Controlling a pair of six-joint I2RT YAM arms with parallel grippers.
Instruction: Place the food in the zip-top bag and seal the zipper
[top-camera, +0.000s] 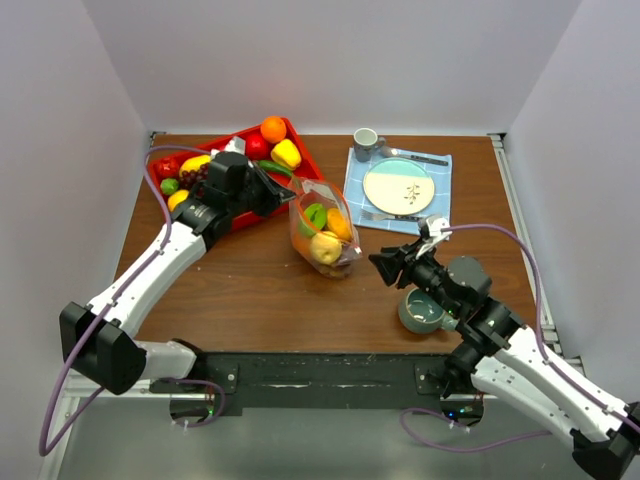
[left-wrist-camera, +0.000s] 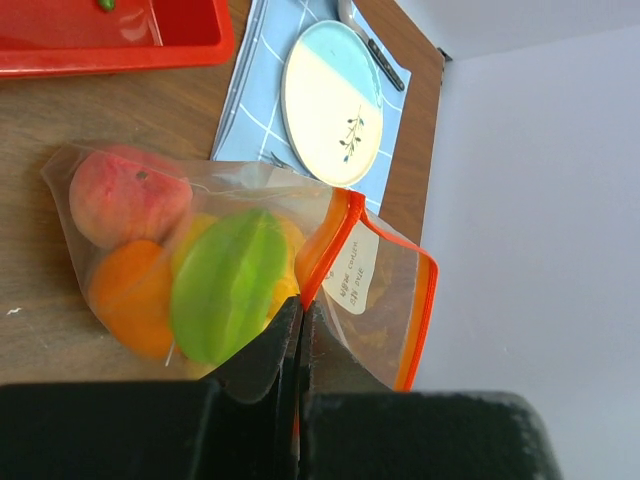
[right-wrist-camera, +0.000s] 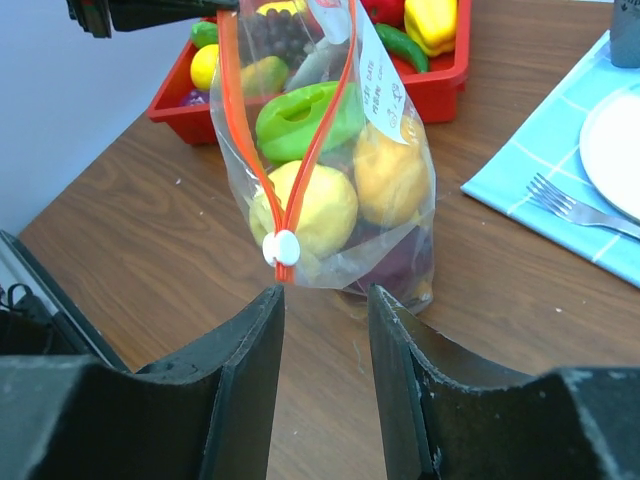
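Brown bench (top-camera: 260, 290), white walls (top-camera: 330, 60); 1 bag (top-camera: 322, 232) centre, 1 tray (top-camera: 305, 150) upper left; left claw (left-wrist-camera: 300, 310) pinches bag, right claw (right-wrist-camera: 325, 300) part-open, holds nothing

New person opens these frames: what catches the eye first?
The clear zip-top bag mid-table, stuffed with bright toy food, is held upright by the shut left gripper at its orange zipper. The right gripper stands open just short of the white slider; more food fills the red tray behind.

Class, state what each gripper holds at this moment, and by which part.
Left gripper pinches the clear plastic zip-top bag by its orange-red zipper strip edge. Right gripper, open, holds nothing.
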